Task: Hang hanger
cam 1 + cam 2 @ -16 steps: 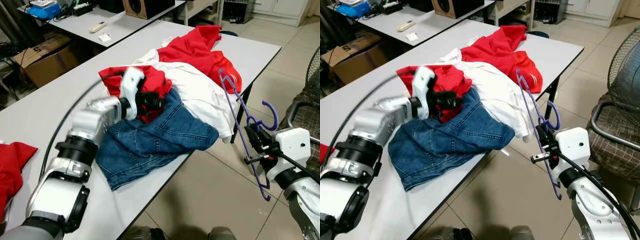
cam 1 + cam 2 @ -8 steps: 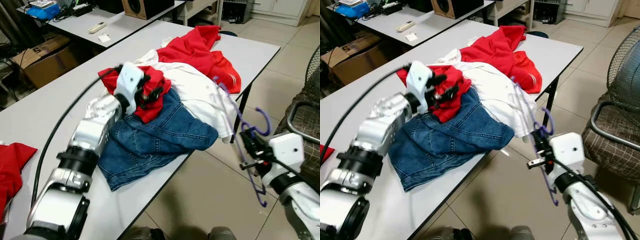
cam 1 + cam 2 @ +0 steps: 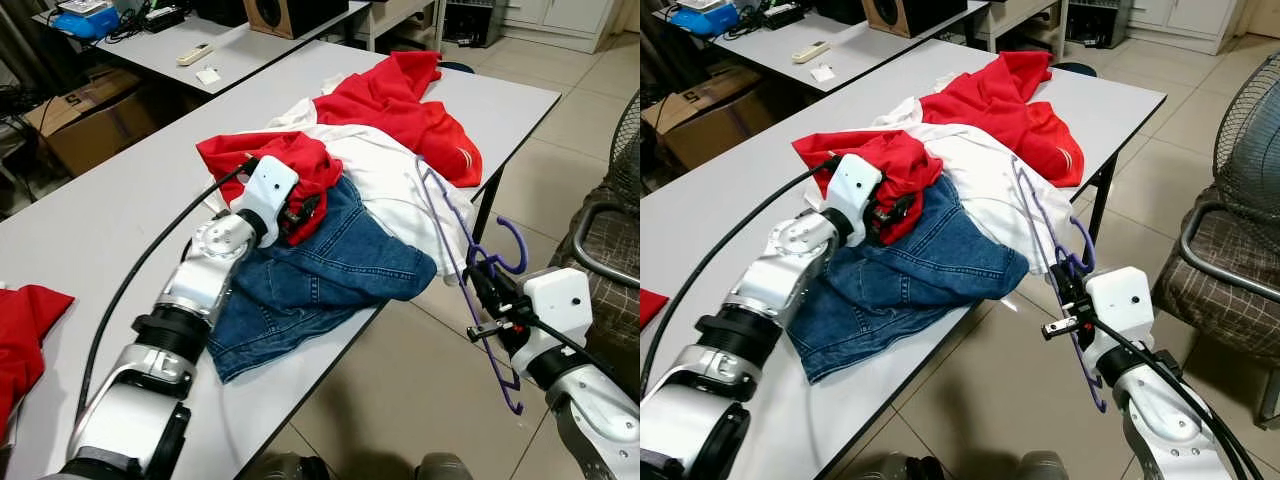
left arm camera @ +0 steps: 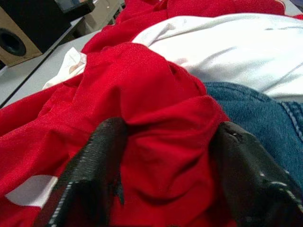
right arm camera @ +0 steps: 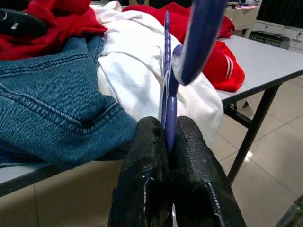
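Note:
A purple plastic hanger (image 3: 452,240) stands off the table's right edge, held upright at its neck by my right gripper (image 3: 490,297), which is shut on it; the pinch is clear in the right wrist view (image 5: 168,137). My left gripper (image 3: 300,212) rests on the clothes pile. Its two fingers (image 4: 102,151) are open, wide apart around a bunched fold of a red shirt (image 3: 290,160). That shirt lies across blue jeans (image 3: 320,270) and a white shirt (image 3: 400,190).
The grey table (image 3: 90,230) bears another red garment (image 3: 400,95) at its far end and a red cloth (image 3: 25,320) at the near left. A chair (image 3: 610,210) stands at the right. Tiled floor lies beside the table; a second table (image 3: 250,45) and a cardboard box (image 3: 90,110) are behind.
My left gripper shifted a little over the pile with the red cloth between its fingers. The right gripper carried the hanger left, closer to the table edge.

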